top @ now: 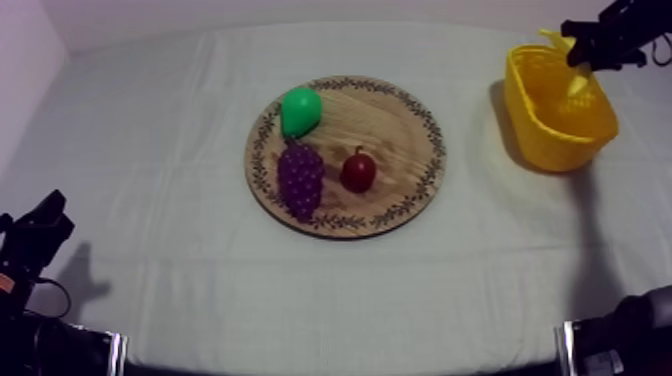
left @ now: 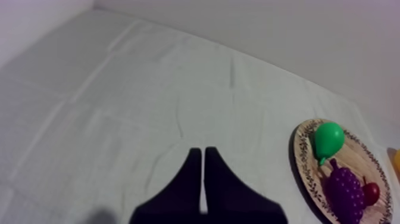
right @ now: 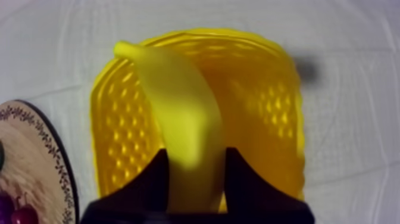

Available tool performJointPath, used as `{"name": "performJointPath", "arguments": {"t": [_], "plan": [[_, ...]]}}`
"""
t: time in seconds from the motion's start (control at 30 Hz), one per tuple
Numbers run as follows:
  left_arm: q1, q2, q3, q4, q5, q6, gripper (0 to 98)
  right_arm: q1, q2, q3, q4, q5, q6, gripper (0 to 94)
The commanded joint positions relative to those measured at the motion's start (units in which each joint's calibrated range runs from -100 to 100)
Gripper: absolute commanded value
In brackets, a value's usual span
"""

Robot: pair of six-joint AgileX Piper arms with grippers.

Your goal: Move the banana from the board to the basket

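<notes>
The banana (right: 178,113) hangs over the yellow basket (right: 268,119), held between the black fingers of my right gripper (right: 195,173), which is shut on it. From above, my right gripper (top: 580,55) sits over the basket (top: 535,110) at the table's far right, with the banana (top: 578,80) under it. The round wooden board (top: 400,130) lies mid-table with a green pear (top: 300,110), purple grapes (top: 300,178) and a small red fruit (top: 358,171). My left gripper (left: 202,173) is shut on nothing, its fingers together over bare cloth.
The board (left: 306,173) with pear (left: 328,138), grapes (left: 344,192) and small red fruit (left: 371,193) lies off to the side of my left gripper. My left arm (top: 35,240) rests at the table's near left edge. Bare cloth surrounds the board.
</notes>
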Motion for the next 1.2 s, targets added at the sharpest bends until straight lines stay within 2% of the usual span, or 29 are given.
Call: {"name": "performJointPath", "arguments": {"t": [0.0,0.67,0.97,1.17], "plan": [[-0.01,-0.03,0.02,0.01,-0.02,0.0,0.1,0.39,0.67,0.22,0.06,-0.26,0.06,16.9],[-0.01,-0.03,0.02,0.01,-0.02,0.01,0.1,0.91,8.9,3.09,0.85,-6.15,-0.47,18.7],[-0.01,-0.03,0.02,0.01,-0.02,0.01,0.1,0.22,8.34,5.81,3.19,-8.82,-3.83,34.1],[-0.01,-0.03,0.02,0.01,-0.02,0.0,0.1,0.09,6.46,6.59,3.14,-8.55,-4.03,38.1]]}}
